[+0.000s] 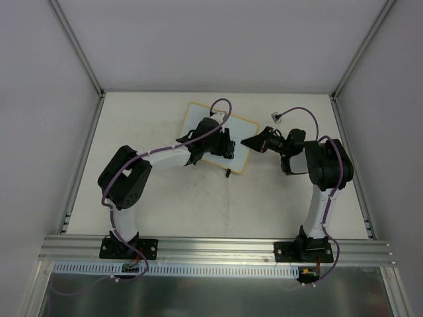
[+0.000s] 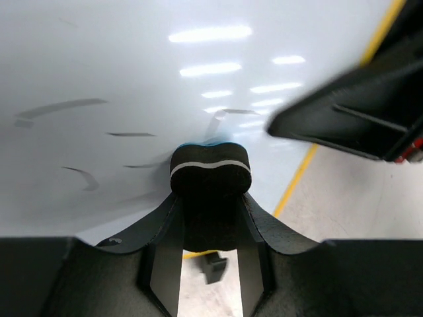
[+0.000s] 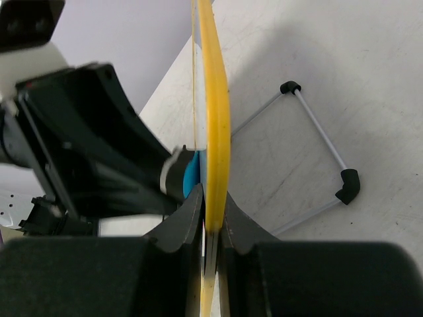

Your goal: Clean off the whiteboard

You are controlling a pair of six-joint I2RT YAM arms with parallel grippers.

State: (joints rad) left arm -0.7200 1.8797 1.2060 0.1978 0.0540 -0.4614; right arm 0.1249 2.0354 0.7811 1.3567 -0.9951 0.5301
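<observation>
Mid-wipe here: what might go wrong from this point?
1. The right gripper pinches only the thin yellow frame of the whiteboard; wiping pressure may twist it loose.
2. The eraser in the left gripper works close to the right fingers; they may collide.
3. Dark strokes remain, so a pass could miss them.

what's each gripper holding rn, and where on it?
Left gripper pinches the eraser by its sides; right gripper clamps the whiteboard on its yellow frame edge.
</observation>
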